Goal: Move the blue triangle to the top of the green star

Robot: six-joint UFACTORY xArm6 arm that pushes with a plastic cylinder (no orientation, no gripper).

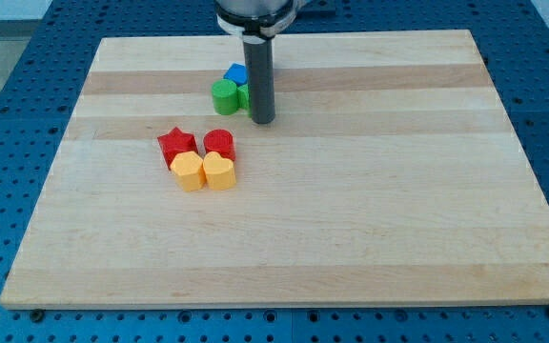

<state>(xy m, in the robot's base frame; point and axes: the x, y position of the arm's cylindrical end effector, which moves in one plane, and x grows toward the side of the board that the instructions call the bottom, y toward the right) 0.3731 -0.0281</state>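
Note:
The blue triangle [235,72] lies near the view's top centre of the wooden board [351,219]. It touches the upper side of a green group. That group is a green round block [223,96] and a second green block [244,95], partly hidden by the rod, likely the green star. My tip [263,120] rests on the board just right of and slightly below the green blocks, close to or touching the hidden one.
A cluster sits left of centre: a red star [176,145], a red round block [219,143], a yellow hexagon-like block [188,171] and a yellow heart [219,171]. Blue perforated table surrounds the board.

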